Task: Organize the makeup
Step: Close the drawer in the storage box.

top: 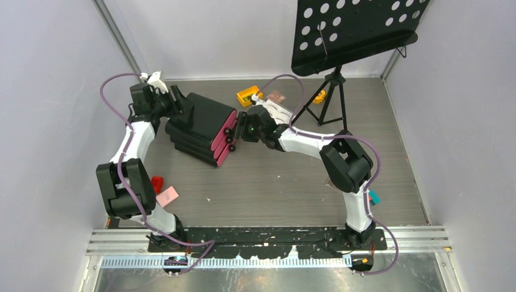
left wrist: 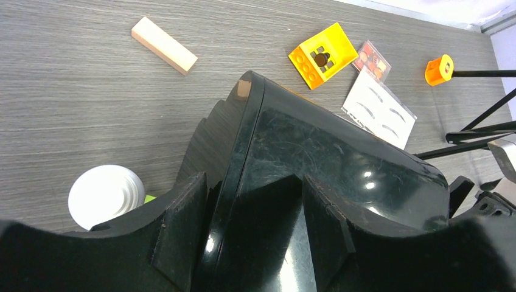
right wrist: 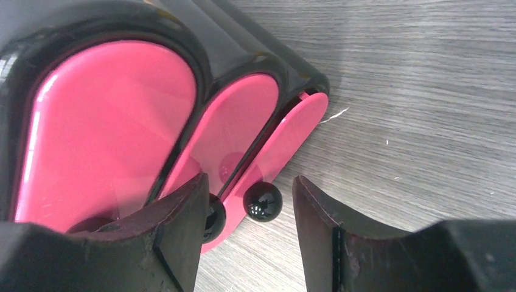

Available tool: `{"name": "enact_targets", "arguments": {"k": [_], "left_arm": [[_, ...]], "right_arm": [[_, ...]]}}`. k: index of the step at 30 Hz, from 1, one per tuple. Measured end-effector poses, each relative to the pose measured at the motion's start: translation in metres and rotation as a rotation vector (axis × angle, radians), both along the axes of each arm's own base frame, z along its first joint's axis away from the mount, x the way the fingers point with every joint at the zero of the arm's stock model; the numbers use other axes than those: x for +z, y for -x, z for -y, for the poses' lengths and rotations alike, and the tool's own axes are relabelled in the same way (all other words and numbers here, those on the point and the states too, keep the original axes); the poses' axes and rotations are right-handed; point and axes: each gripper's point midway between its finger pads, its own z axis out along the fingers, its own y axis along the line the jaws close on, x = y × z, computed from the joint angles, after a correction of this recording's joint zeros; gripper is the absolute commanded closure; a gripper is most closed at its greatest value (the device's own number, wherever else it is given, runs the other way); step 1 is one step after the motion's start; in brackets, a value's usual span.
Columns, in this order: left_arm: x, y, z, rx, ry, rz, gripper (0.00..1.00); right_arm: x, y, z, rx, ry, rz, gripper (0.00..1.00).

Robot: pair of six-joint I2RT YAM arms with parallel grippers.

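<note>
The black chest (top: 198,121) lies tilted, its pink drawers (right wrist: 109,128) facing my right gripper (top: 241,129). That gripper (right wrist: 248,185) is open, with the lowest drawer's black knob (right wrist: 263,201) between its fingers, touching neither. My left gripper (left wrist: 251,182) is at the chest's back (left wrist: 316,158), open, its fingers straddling a glossy edge. Loose makeup lies behind the chest: a peach stick (left wrist: 164,44), a white bottle (left wrist: 104,194), a yellow block (left wrist: 322,55), a brown palette (left wrist: 372,59) and a white eyebrow card (left wrist: 378,109).
The black perforated music stand (top: 356,30) rises at the back right, its tripod legs (top: 325,100) on the table near the palette. A red block (top: 157,184) and a pink card (top: 167,196) lie by the left arm. A teal piece (top: 373,198) sits by the right arm.
</note>
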Motion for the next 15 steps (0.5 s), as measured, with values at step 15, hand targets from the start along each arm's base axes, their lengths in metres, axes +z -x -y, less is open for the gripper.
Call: {"name": "enact_targets", "arguments": {"k": [15], "left_arm": [[-0.002,-0.001,0.003,0.013,0.018,-0.003,0.33]], "right_arm": [[-0.032,0.035,0.042,-0.036,-0.003,0.055,0.44]]}}
